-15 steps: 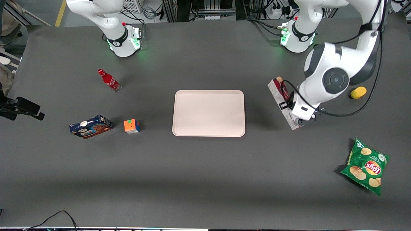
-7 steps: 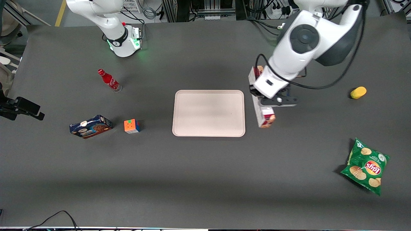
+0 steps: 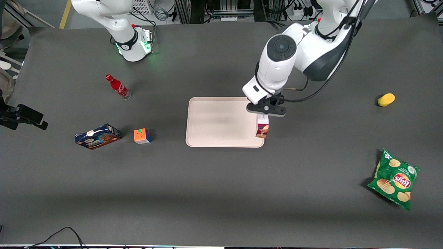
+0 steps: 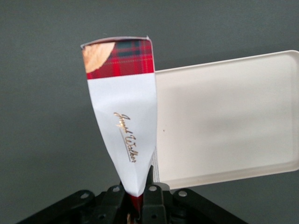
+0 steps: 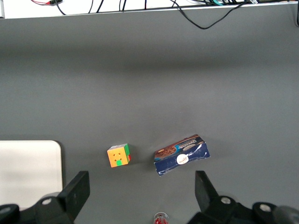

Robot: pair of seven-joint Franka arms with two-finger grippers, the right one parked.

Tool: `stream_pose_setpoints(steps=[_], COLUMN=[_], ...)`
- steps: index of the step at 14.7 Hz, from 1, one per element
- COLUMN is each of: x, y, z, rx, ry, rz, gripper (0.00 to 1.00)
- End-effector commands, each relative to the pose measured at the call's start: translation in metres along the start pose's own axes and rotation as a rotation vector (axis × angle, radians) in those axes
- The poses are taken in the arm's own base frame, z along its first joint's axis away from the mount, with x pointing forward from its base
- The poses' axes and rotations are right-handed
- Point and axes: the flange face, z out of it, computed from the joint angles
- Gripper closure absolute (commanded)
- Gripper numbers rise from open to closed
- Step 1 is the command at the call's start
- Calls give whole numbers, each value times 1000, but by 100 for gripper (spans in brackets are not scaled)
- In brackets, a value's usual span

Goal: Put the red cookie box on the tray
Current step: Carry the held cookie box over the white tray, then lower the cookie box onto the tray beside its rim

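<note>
**Supervisor:** Report the front view.

**Operator:** I see the gripper (image 3: 265,111) just right of centre frame, over the tray's (image 3: 214,122) edge on the working arm's side. Its jaws are clamped on the red cookie box (image 3: 262,126). The box is held off the table. Its free end points toward the front camera and shows over the tray's rim. In the left half of the frame I see a red soda bottle (image 3: 117,86), a blue cookie box (image 3: 98,136) and a colour cube (image 3: 142,136) just beside it. At the right of the frame a yellow object (image 3: 386,99) lies mid-height and a green chip bag (image 3: 394,179) lies lower down.

**Supervisor:** Left wrist view.

**Operator:** The gripper (image 4: 137,198) is closed on the red cookie box (image 4: 124,126), fingers (image 4: 150,192) against its sides. The box's white panel carries gold script; its free end is red tartan. The tray (image 4: 224,121) lies under and beside the box, and the box overlaps the tray's edge.

**Supervisor:** Right wrist view.

**Operator:** I see the colour cube (image 5: 118,155) below centre frame, the blue cookie box (image 5: 181,154) just beside it, and a corner of the tray (image 5: 28,170) at lower left.
</note>
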Motion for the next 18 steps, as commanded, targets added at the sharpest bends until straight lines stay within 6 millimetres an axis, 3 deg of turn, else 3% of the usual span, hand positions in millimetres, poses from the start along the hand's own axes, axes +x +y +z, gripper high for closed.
stream_pose_setpoints(steps=[1,4,9,14,18], x=[-1,-7,-8,-14,-16], y=[10,21,27,32,34], z=[51,96,143,171,179], rx=[27,32,29,20,20], ry=[27,48,63,29,12], rz=[-16,-56,-78,-79,-78], gripper=[100,100,100,100,100])
